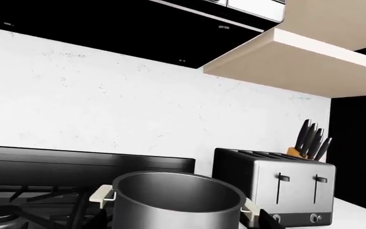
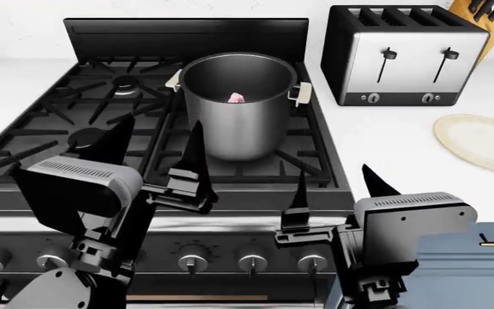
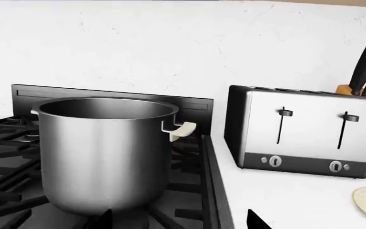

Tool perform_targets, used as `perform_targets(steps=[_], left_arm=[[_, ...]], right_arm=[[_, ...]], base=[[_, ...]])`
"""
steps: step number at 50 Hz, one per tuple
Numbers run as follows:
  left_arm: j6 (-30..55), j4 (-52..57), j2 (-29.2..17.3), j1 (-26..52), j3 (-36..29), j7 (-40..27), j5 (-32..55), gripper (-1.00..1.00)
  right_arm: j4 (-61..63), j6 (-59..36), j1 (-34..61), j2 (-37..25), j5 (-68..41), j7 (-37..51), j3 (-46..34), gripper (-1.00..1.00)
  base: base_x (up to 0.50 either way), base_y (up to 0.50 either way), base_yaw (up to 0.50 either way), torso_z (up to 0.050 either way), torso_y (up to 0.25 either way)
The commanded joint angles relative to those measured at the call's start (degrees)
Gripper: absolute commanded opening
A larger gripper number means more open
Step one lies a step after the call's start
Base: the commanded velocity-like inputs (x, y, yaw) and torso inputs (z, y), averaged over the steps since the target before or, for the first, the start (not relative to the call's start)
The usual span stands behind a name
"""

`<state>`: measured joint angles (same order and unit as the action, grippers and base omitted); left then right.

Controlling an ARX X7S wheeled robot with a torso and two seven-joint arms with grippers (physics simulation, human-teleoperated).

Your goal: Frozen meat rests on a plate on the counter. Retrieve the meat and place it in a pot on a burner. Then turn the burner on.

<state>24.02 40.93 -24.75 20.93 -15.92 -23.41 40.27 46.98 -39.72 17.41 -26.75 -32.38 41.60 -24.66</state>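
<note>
The frozen meat lies at the bottom of the pot, which stands on the right front burner, so only ignition remains. The plate sits bare on the counter. Both the left claw and right claw hang spread wide, empty, above the stove knobs, probably readying to turn one.

No readable text, labels or numbers; stove knobs possibly marked, illegible.

Brushed-steel pot, glossy metal toaster, matt black cast-iron grates, smooth white counter.
</note>
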Motion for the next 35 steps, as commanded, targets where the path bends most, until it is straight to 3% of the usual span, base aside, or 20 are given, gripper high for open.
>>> perform_targets(steps=[1, 35], left_arm=[[-0.7, -0.3, 0.1, -0.4, -0.3, 0.1, -0.3, 1.0], [-2.1, -1.9, 0.3, -0.9, -0.7, 0.4, -0.3, 1.0]], right_arm=[[-0.8, 3.8, -5.8, -1.2, 1.7, 0.0, -0.7, 1.0], [-4.5, 11.4, -14.8, -2.3, 5.0, -1.0, -2.7, 1.0]], base=[[0.0, 0.0, 0.0, 0.0, 0.0], [0.0, 0.0, 0.0, 0.0, 0.0]])
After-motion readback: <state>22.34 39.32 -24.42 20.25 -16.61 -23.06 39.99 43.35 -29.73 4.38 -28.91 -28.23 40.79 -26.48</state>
